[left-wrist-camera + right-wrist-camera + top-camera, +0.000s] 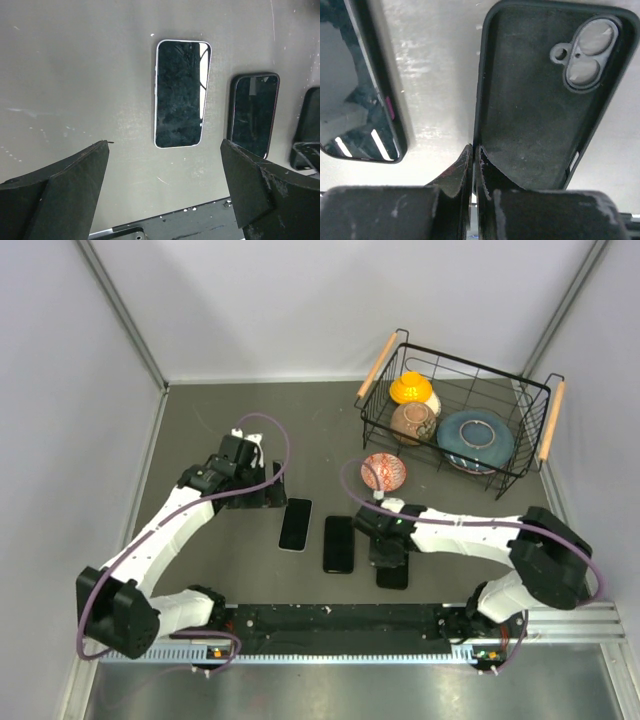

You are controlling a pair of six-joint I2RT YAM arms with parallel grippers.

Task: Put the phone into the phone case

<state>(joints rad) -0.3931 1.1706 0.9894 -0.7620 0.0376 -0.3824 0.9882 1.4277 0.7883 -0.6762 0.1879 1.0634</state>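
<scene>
An empty black phone case [535,100] lies open side up on the grey table, its camera cutout at the far end; in the top view it [393,575] sits at front centre. My right gripper [474,150] [388,545] is shut on the case's left wall. A dark phone [339,543] [360,100] lies just left of the case. A white-edged phone [295,524] [181,94] lies further left, screen up. My left gripper [164,150] [262,490] is open and empty, above the table behind the white-edged phone.
A black wire basket [478,362] with wooden handles stands at the back right, holding bowls and a yellow object. A red patterned bowl [384,471] sits on the table just behind my right arm. A black rail [340,625] runs along the front edge.
</scene>
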